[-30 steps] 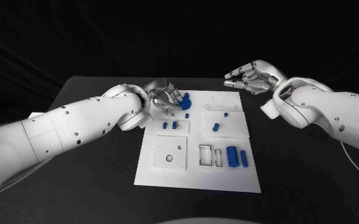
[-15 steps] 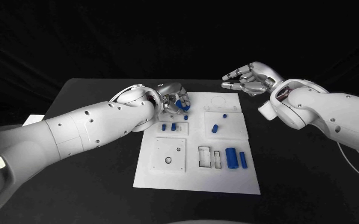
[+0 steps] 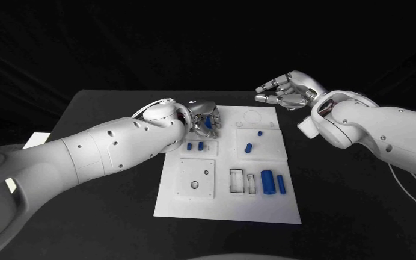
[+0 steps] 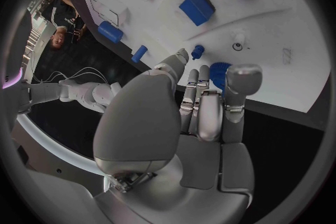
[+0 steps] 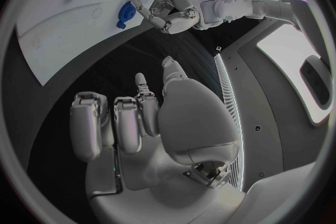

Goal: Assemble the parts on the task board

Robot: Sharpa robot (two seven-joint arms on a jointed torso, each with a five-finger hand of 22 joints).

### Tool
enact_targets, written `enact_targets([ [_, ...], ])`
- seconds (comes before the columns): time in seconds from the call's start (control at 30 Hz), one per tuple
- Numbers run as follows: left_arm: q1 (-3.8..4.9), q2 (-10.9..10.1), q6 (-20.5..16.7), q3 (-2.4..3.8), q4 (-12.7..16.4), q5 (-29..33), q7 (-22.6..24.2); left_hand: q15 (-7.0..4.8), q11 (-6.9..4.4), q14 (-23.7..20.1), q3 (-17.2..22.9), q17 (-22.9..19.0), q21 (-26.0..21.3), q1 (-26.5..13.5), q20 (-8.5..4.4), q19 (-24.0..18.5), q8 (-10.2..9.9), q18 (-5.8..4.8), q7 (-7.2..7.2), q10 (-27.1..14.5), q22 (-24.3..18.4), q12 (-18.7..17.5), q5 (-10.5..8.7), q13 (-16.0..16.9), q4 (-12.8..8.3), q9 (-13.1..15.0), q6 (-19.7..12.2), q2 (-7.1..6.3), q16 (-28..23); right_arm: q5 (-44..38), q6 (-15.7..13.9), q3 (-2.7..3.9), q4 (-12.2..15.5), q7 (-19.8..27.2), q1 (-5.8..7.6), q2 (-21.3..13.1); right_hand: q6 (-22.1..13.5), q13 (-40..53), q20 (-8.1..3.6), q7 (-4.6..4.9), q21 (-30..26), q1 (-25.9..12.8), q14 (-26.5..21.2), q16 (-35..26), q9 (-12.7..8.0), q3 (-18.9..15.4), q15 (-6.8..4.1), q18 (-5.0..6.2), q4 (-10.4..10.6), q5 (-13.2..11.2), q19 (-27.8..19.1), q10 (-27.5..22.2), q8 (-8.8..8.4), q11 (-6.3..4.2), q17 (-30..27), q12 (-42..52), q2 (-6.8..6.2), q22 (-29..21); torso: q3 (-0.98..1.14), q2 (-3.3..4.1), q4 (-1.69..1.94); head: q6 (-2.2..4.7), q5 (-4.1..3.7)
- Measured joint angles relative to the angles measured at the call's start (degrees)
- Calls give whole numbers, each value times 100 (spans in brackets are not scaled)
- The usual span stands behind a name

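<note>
A white board [image 3: 227, 209] lies mid-table with small blue parts [image 3: 269, 182] scattered on it. The left hand [image 3: 203, 119] hovers over the board's far left corner, fingers curled in above a round blue part [image 4: 221, 72], though whether they touch it cannot be told. The right hand [image 3: 287, 91] floats past the far right corner, fingers loosely curled, holding nothing.

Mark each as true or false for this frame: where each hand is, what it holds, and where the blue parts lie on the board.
1. The silver left hand is over the far left corner of the white task board. True.
2. The silver right hand holds a blue part. False: it holds nothing, fingers curled.
3. Two long blue cylinders lie near the board's right edge. True.
4. The right hand rests on the board. False: it is raised beyond the far right corner.
</note>
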Motion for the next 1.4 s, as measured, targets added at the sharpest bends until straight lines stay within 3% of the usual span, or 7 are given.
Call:
enact_targets([
  [0.77,-20,113,315,12,-132,-218,-227,-8,-16,-9,478,-61,0,84,-20,20,-180,0,-10,347,50,-310,0,-210,-160,-118,237,84,23,2,13,0,-10,8,-5,20,0,0,0,0,0,0,0,0,0,0,0,0,0,0,0,0,0,0,-1,0,0,4,1,-4,2,-31,-20],
  [1.4,-41,155,338,16,-141,-246,-223,-91,-116,-7,804,-112,51,7,-62,20,-247,3,-82,750,141,-480,1,-230,-277,-164,514,162,69,2,28,0,-11,11,-7,31,0,0,0,0,0,0,0,0,0,0,0,0,0,23,0,0,0,0,-2,0,0,2,2,-5,3,-38,-26],
])
